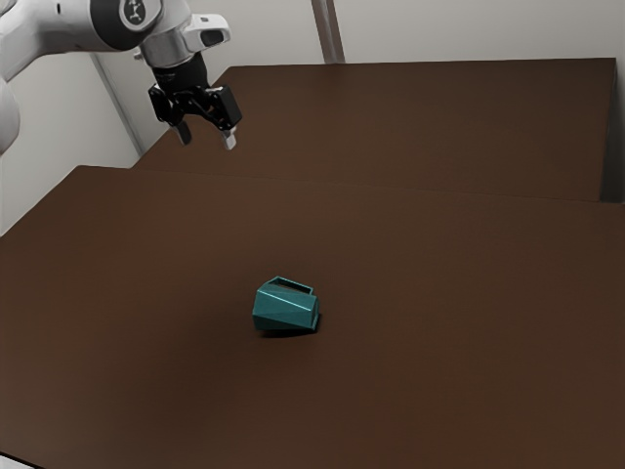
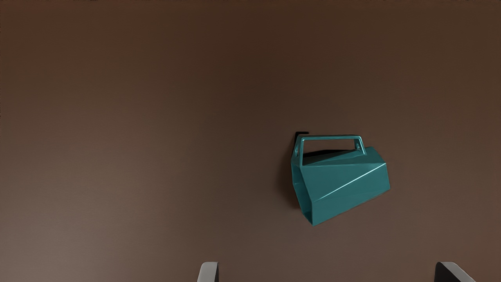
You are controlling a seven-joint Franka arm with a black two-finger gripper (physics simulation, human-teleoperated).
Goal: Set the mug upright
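A teal faceted mug [image 1: 285,308] lies on its side on the brown table in the exterior view. My gripper [image 1: 208,140] hangs high above the table, up and to the exterior view's left of the mug, well apart from it. In the wrist view the mug [image 2: 344,184] shows its handle along one side and its mouth turned partly into view. The fingers of my gripper [image 2: 327,272] stand wide apart with nothing between them; the gripper is open.
The brown table [image 1: 176,391] spreads around the mug on all sides. Behind it a raised brown surface [image 1: 420,127] stands by the pale walls. A small pale corner [image 1: 15,463] shows at the exterior view's lower left.
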